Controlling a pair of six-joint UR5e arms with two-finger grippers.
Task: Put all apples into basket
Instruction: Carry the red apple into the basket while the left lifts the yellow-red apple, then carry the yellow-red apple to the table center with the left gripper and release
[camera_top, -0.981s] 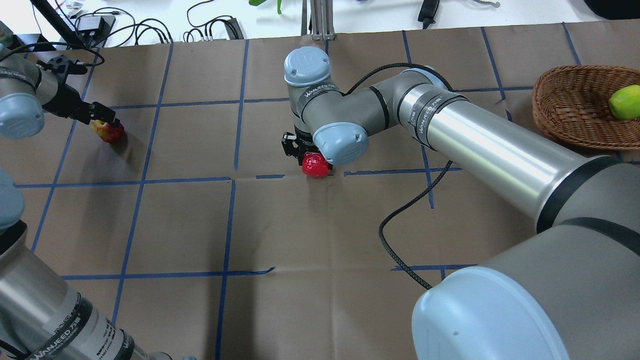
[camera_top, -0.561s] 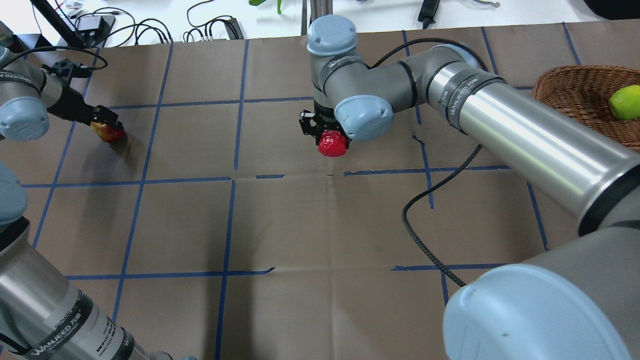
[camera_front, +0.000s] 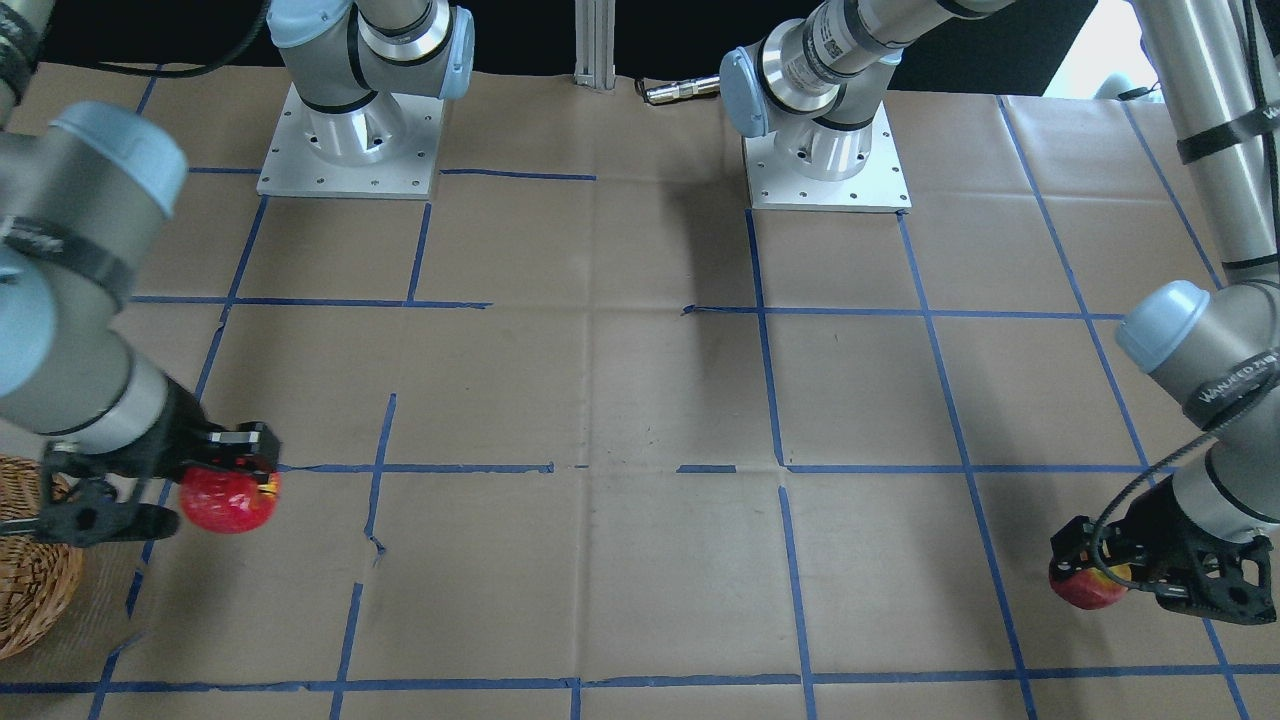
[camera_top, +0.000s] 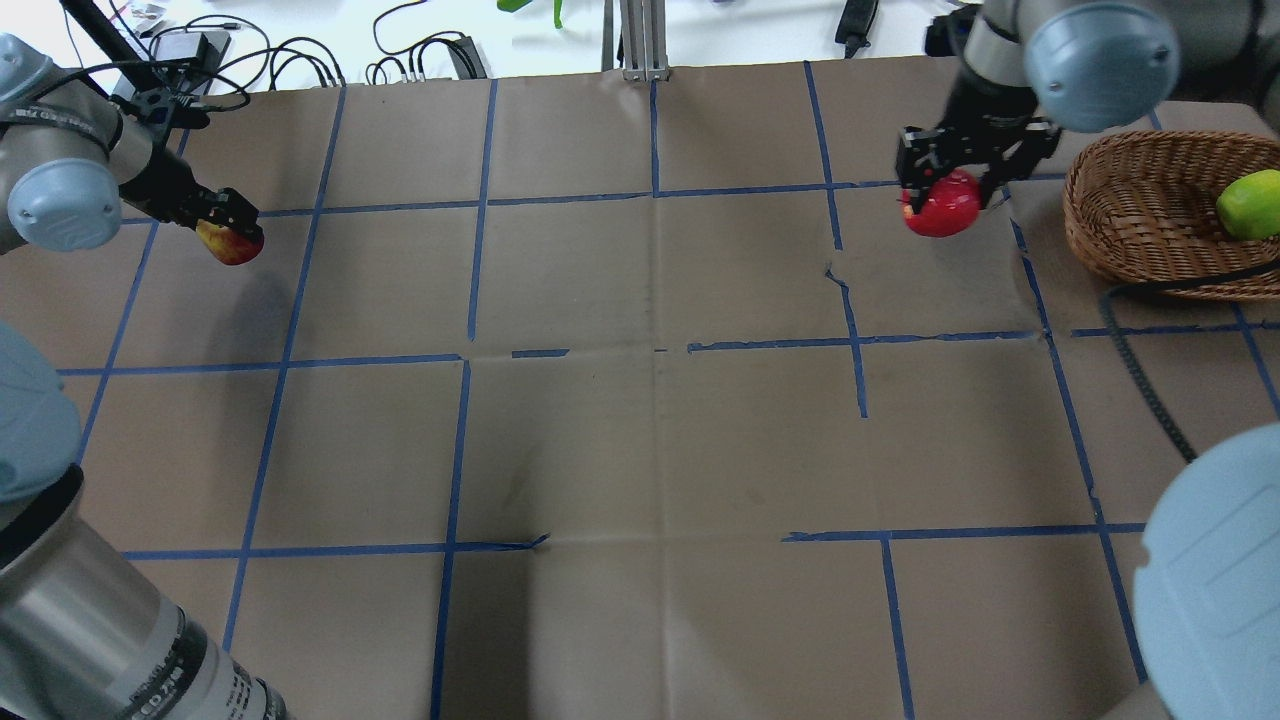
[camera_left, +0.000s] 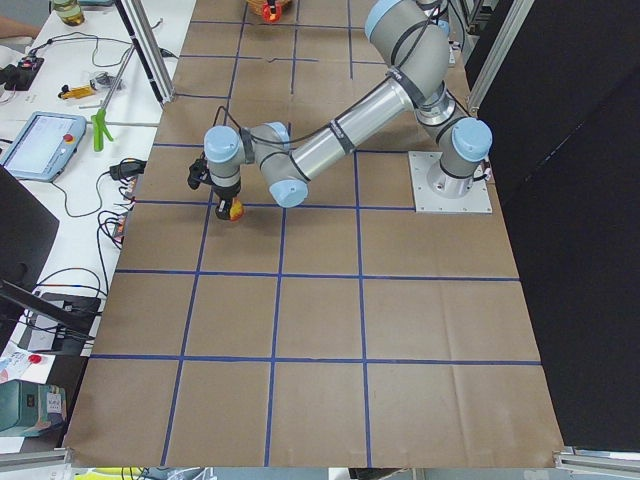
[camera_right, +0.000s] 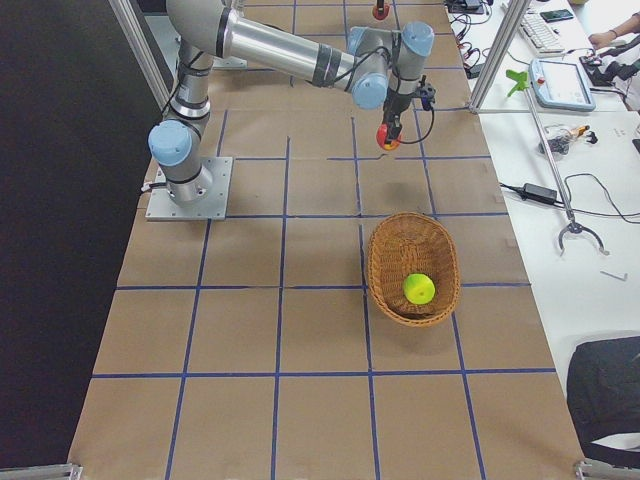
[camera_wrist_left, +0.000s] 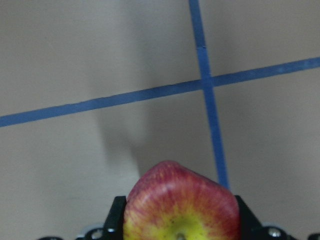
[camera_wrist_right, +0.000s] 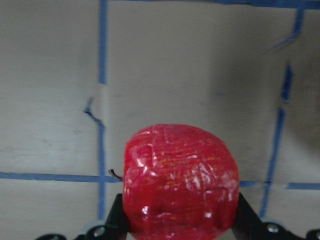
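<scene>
The right gripper (camera_top: 950, 188) is clamping the deep red apple (camera_top: 940, 208) between its two fingers. The wrist view is showing black fingers (camera_wrist_right: 116, 215) pressing on both sides of the glossy, speckled fruit (camera_wrist_right: 180, 182). The apple is hanging clear of the brown paper table (camera_top: 640, 420), and the basket (camera_top: 1120, 235) is sitting just beside it at 3 o'clock in the overhead view. In the front-facing view the same apple (camera_front: 228, 500) is hovering near the basket's rim (camera_front: 35, 590), which lies toward 8 o'clock of it. The yellow-green apple (camera_top: 1250, 203) is lying inside the basket, toward the 3 o'clock side.

The left gripper (camera_top: 225, 225) is gripping the red apple with yellow patches (camera_top: 235, 245), its fingers closing on either flank of the fruit (camera_wrist_left: 180, 207). This apple is also hanging above the paper, casting a shadow below it, far out at the table's 9 o'clock side in the overhead view and well apart from the basket. Blue tape lines (camera_wrist_left: 207, 80) are crossing on the paper beneath it.
</scene>
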